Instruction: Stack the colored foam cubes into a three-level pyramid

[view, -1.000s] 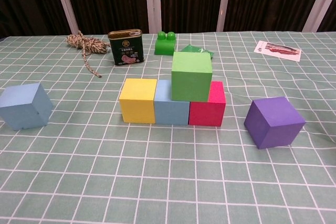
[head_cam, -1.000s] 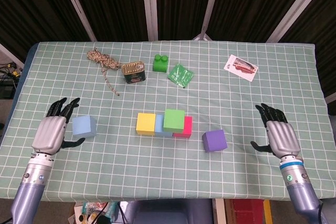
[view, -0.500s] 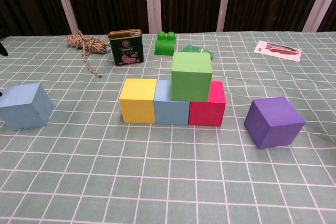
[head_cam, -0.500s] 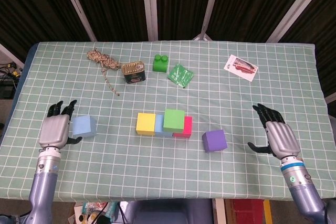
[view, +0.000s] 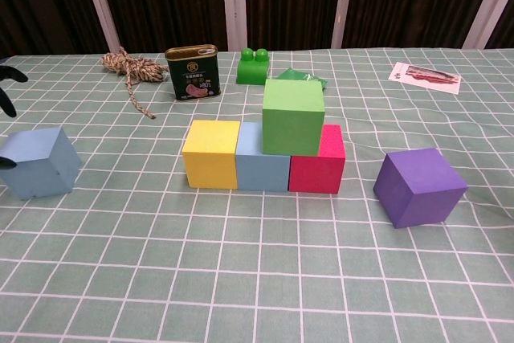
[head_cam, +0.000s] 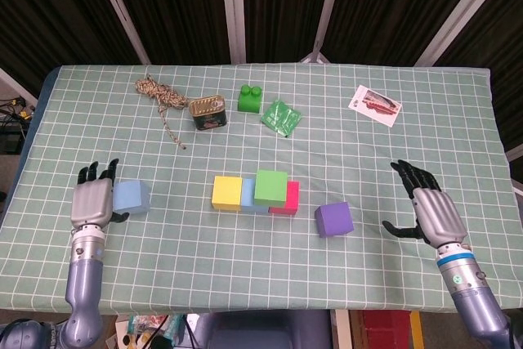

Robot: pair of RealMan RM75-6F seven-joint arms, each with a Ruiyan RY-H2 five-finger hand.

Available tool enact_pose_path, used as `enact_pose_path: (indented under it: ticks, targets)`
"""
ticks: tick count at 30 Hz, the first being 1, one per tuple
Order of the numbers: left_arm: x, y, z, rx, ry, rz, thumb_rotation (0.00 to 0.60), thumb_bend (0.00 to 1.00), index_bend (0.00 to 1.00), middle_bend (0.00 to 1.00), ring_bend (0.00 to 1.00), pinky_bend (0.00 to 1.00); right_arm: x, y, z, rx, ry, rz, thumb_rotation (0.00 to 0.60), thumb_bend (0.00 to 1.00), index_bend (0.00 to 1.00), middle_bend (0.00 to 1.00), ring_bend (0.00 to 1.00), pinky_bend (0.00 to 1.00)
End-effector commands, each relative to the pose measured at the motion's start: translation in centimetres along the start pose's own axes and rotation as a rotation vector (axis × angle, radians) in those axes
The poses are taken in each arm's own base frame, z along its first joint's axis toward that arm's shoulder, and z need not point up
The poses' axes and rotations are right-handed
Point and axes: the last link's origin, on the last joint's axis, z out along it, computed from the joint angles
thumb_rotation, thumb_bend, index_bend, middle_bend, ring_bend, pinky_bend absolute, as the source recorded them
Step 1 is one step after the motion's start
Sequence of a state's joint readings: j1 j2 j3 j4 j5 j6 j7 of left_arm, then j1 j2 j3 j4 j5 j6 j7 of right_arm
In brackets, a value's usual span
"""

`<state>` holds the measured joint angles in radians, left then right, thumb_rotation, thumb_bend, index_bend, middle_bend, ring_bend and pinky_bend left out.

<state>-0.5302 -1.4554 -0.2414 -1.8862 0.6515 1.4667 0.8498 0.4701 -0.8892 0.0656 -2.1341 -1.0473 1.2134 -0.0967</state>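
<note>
Near the middle of the table (head_cam: 392,161), a yellow cube (head_cam: 226,193), a light blue cube (view: 262,158) and a red cube (view: 318,163) stand in a touching row, with a green cube (head_cam: 270,187) on top, over the blue and red ones. A purple cube (head_cam: 333,219) sits just right of the row, apart from it. A second light blue cube (head_cam: 131,197) lies near the left edge, with the left hand (head_cam: 91,201) just beside it, fingers spread, holding nothing. The right hand (head_cam: 431,212) hovers near the right edge, fingers apart and empty.
</note>
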Motion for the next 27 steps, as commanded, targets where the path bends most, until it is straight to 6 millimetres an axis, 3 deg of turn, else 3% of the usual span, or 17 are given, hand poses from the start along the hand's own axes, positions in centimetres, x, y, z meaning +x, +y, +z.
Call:
enact_pose_path:
  ticks: [1,27]
  targets:
    - [-0.2,0.4,0.4,-0.003,-0.007,0.004,0.600,0.11,0.07,0.27,0.03,0.06,0.0,0.0,0.0,-0.002,0.002,0.003,0.600,0.24,0.00,0.00,0.00,0.00]
    - [-0.9,0.1,2.0,-0.018,-0.081,0.018,0.600,0.27,0.07,0.27,0.03,0.06,-0.9,0.5,0.4,-0.033,-0.024,-0.011,0.600,0.24,0.00,0.00,0.00,0.00]
